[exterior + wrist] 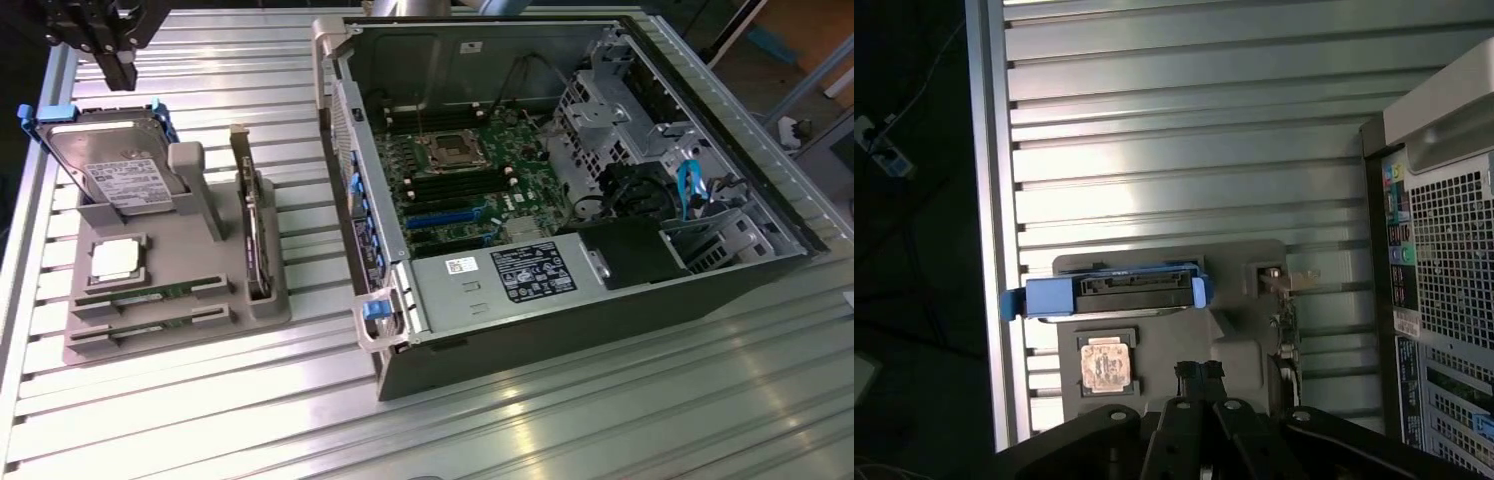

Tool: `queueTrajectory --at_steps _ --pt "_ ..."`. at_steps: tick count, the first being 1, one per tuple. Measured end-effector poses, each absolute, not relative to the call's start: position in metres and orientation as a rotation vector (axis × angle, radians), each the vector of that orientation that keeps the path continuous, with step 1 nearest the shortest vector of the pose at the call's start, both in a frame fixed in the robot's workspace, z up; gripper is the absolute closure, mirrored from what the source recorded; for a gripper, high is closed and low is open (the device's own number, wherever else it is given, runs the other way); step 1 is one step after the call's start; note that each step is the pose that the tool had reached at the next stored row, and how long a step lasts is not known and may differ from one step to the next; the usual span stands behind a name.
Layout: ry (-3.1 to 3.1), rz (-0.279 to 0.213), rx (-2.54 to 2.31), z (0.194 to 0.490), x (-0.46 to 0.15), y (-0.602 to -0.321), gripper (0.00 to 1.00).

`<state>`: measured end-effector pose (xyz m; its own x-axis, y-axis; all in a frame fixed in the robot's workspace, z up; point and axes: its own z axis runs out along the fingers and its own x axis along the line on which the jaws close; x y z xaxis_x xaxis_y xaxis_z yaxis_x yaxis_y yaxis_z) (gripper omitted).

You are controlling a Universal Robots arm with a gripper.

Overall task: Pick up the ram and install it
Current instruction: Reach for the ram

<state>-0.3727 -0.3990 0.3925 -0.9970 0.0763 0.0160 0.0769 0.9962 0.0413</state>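
Ribbed metal, matt plastic
The table (601, 400) is ribbed, shiny metal; the grey holder (160, 350) looks matt plastic (smooth); the ram (154, 293) is green circuit board.

we see a ribbed aluminium table (601, 420) catching bright glare; beyond its edge lies a dark floor (914, 300) with a white power strip (882, 152) and cables (929, 75).

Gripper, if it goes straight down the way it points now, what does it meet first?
Likely the hard drive standing in the gray holder, roughly under the shut gripper. Depth is unclear, so it could just miss it.
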Motion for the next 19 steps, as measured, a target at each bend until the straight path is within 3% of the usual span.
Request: queueTrajectory --at_steps 19 --pt "-3.120 -0.065 -0.120 0.392 -0.373 -0.420 0.89"
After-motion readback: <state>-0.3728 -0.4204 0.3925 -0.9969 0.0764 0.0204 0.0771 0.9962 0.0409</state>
